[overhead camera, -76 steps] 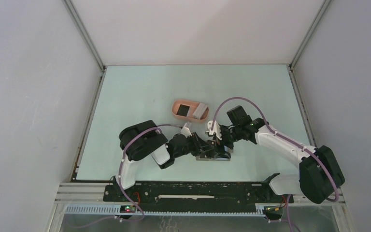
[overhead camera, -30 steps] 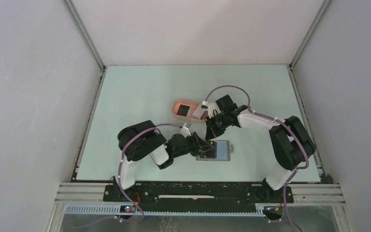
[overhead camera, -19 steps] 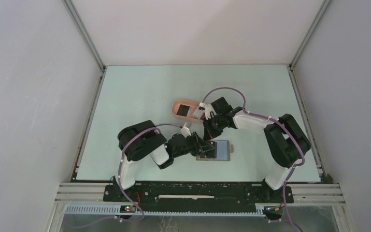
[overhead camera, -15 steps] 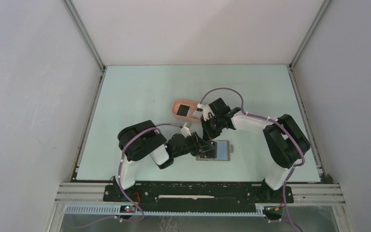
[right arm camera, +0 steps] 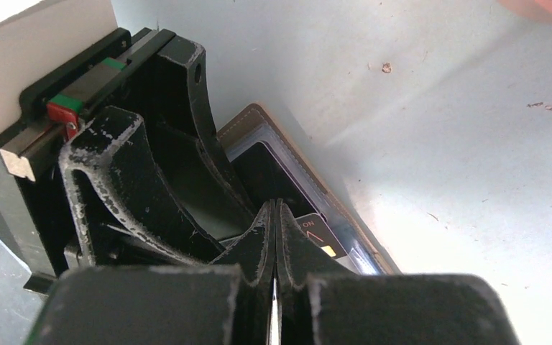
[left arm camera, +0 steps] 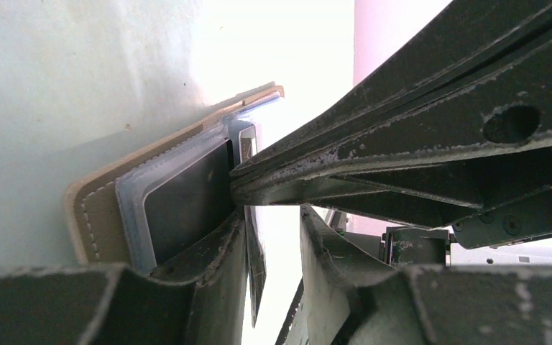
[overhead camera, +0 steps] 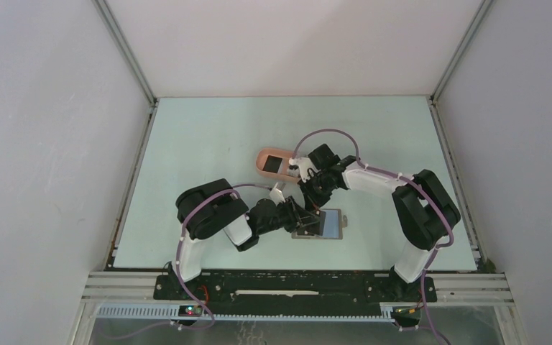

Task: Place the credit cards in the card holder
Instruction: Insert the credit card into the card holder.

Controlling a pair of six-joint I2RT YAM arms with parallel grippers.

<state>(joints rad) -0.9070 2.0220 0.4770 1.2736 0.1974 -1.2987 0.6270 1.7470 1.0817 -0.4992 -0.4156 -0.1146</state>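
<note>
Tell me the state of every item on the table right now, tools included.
Wallet: open, flat on the table.
Holder: lying flat, black card showing inside.
Left tool: partly open, tips on the wallet.
Right tool: shut, tips at the sleeved card.

Your top view hangs above and behind the arm bases and looks down on the whole tabletop (overhead camera: pixel 208 136), near edge at the bottom. Your left wrist view sits low and very close, facing the wallet (overhead camera: pixel 330 224) along the left gripper (left arm camera: pixel 273 214). Your right wrist view looks down the right gripper (right arm camera: pixel 274 205) (just as close). All three share the wallet by the near edge.
</note>
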